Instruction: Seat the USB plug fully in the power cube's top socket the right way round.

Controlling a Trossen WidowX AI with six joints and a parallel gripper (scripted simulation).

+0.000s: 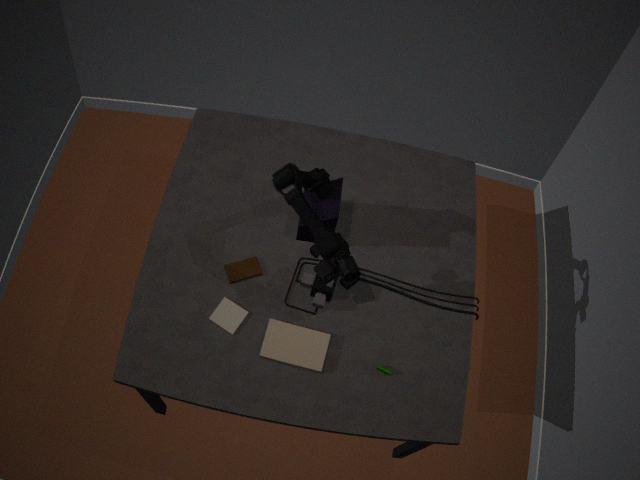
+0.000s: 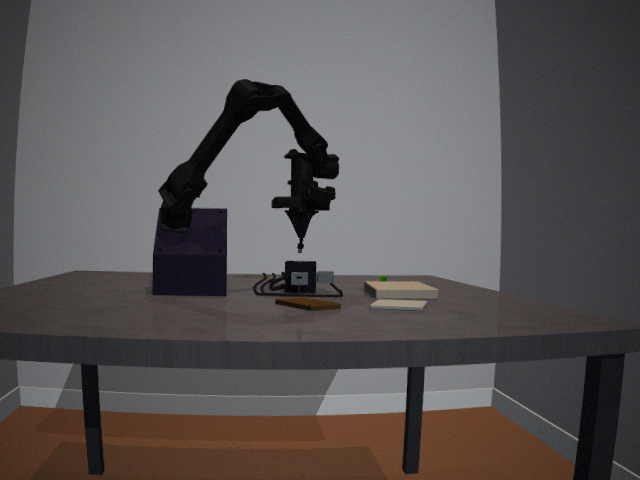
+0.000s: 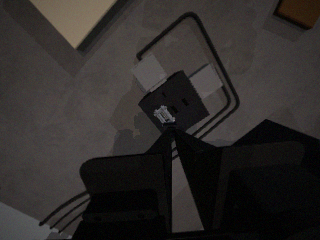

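My gripper (image 2: pixel 300 241) (image 3: pixel 171 133) points straight down and is shut on the USB plug (image 2: pixel 299 249) (image 3: pixel 164 115), whose metal end faces down. The plug hangs above the black power cube (image 2: pixel 310 268) (image 3: pixel 197 112), with a visible gap between them, so it is out of the socket. Dark slots show in the cube's top in the wrist view; the plug covers part of that top. The arm mostly hides the cube from above. Which way round the plug is turned, I cannot tell.
Pale plugs (image 1: pixel 319 299) (image 2: pixel 325 276) (image 3: pixel 149 73) stick out of two cube sides, with black cables around. A purple block (image 1: pixel 328 204) (image 2: pixel 191 273) stands under the arm's base. A brown block (image 1: pixel 242 269), a cream slab (image 1: pixel 294 345), a small pale square (image 1: pixel 228 315) and a green piece (image 1: pixel 384 369) lie around.
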